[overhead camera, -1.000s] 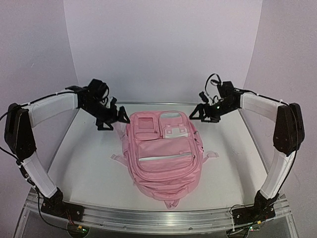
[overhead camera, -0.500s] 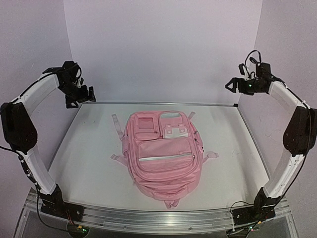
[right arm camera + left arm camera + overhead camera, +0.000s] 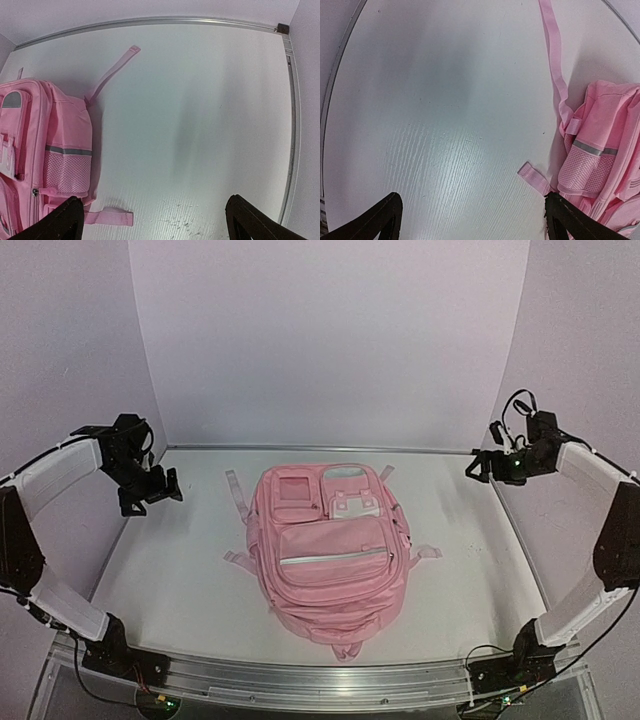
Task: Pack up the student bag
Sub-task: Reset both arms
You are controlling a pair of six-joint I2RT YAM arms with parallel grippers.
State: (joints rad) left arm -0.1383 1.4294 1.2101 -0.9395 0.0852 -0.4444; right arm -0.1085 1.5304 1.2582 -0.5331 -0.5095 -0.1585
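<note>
From above, you see the bag (image 3: 330, 550) lying flat, front up, in the middle of the table (image 3: 170, 570), its back hidden beneath it. The left gripper (image 3: 160, 485) hangs above the table's left side and the right gripper (image 3: 478, 468) above its far right, both well apart from the bag. At this size you cannot read their jaws here. Pale lilac walls (image 3: 330, 340) close the table on three sides.

In the left wrist view, only the tips of two dark fingers (image 3: 382, 220) show at the bottom corners, set wide with nothing between them. The bag is cut off at the right edge: you get a mesh pocket (image 3: 582, 172), a grey stripe (image 3: 592, 148) and two straps (image 3: 552, 55) trailing over white wood-grain.

In the right wrist view, the fingers stand equally wide and empty. The bag is cropped at the left, and a metal rail (image 3: 150, 22) edges the table's far side
</note>
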